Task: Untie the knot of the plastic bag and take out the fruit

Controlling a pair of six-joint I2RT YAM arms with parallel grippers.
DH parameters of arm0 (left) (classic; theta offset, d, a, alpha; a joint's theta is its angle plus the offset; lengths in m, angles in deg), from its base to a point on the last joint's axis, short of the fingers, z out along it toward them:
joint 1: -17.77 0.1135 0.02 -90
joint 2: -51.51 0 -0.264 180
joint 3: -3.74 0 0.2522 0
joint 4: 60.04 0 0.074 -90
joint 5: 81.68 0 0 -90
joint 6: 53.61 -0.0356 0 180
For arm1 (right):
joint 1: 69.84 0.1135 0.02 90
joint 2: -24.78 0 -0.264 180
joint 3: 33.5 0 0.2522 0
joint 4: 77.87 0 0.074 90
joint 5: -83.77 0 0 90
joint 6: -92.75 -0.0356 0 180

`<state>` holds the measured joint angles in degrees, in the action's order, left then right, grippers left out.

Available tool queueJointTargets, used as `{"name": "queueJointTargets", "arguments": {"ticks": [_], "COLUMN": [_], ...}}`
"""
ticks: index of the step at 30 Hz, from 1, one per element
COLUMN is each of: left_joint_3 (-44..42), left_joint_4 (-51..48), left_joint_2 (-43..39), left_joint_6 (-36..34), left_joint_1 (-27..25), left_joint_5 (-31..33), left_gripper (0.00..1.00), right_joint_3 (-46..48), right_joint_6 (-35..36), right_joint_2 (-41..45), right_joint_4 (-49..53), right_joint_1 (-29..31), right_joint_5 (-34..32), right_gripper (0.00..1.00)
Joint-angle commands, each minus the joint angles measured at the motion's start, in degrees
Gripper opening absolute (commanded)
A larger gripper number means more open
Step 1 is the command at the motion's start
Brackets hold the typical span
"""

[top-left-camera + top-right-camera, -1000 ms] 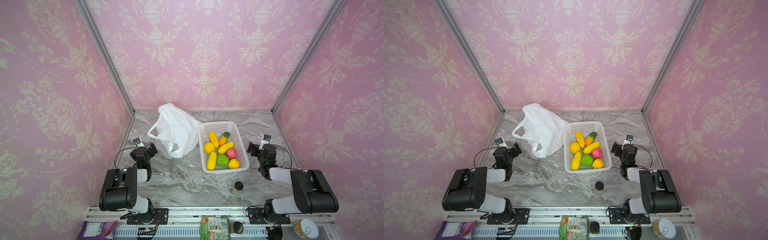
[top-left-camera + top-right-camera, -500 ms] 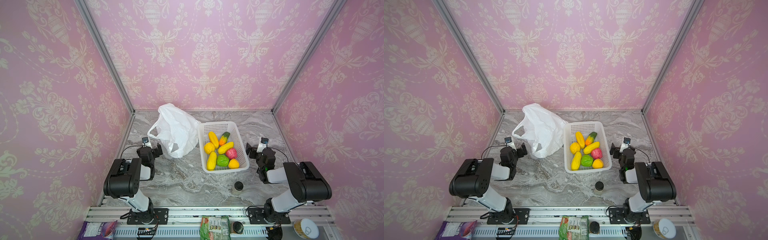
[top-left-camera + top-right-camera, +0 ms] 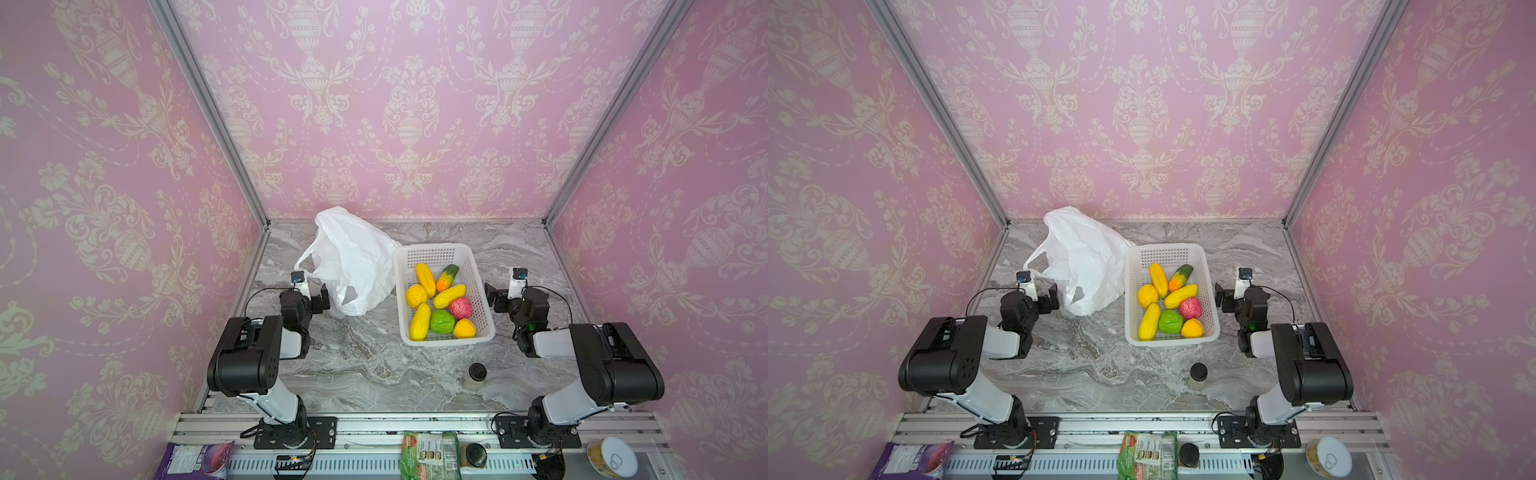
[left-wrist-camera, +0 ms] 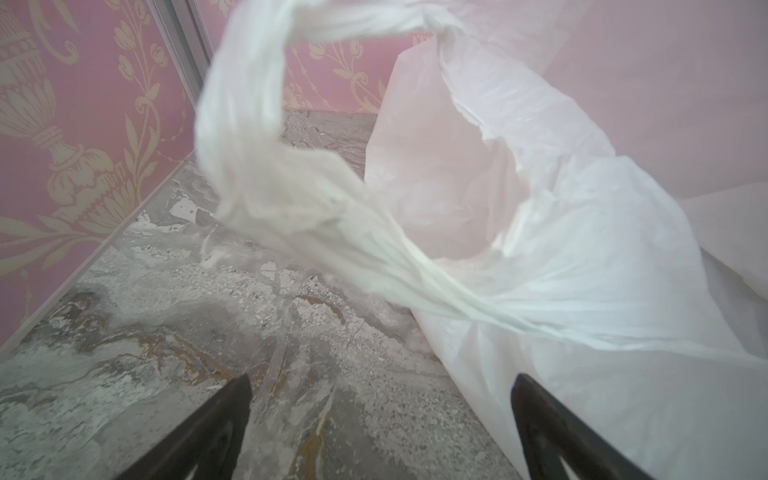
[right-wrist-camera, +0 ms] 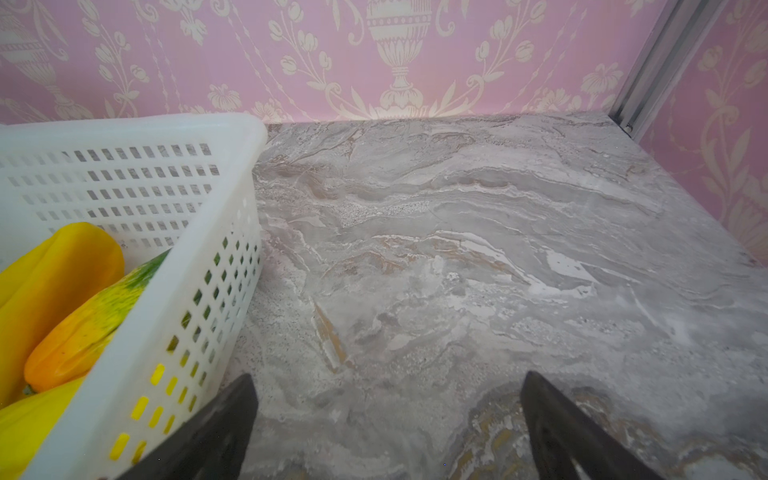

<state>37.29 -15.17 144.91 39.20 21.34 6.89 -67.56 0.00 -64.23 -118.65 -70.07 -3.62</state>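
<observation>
"Plastic bag [image 3: 353,257] in both top views?"
"One, thin, crinkly, slumped on the marble table [image 3: 353,365], just beside one slotted basket [image 3: 432,250] holding eight lumpy fruit [image 3: 442,322]."
"Left wrist?"
"Left gripper [image 4: 382,376] spread, empty, near one twisted handle loop [image 4: 241,104]."
"Right wrist?"
"Right gripper [image 5: 388,375] spread, empty, beside the basket."

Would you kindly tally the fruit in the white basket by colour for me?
Long yellow fruit: 3
Round yellow fruit: 1
Orange-and-green fruit: 1
Pink-red fruit: 1
Green fruit: 1
Orange fruit: 1
Total: 8, all in the basket
</observation>
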Motion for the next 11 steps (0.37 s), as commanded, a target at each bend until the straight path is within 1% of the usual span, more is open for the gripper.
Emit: {"name": "queueJointTargets", "arguments": {"ticks": [1, 11], "left_joint_3": [0.71, 0.73], "left_joint_4": [-0.98, -1.12], "left_joint_2": [0.29, 0.29], "left_joint_6": [-1.57, -1.58], "left_joint_1": [0.03, 0.05], "left_joint_5": [-1.67, -1.73], "left_gripper": [0.99, 0.99], "right_joint_3": [-0.54, -0.60], "right_joint_6": [1.08, 1.23], "right_joint_2": [0.49, 0.49], "right_joint_4": [0.36, 0.36], "right_joint_1": [0.36, 0.50], "right_joint_5": [1.16, 1.03], "right_gripper": [1.00, 1.00]}}
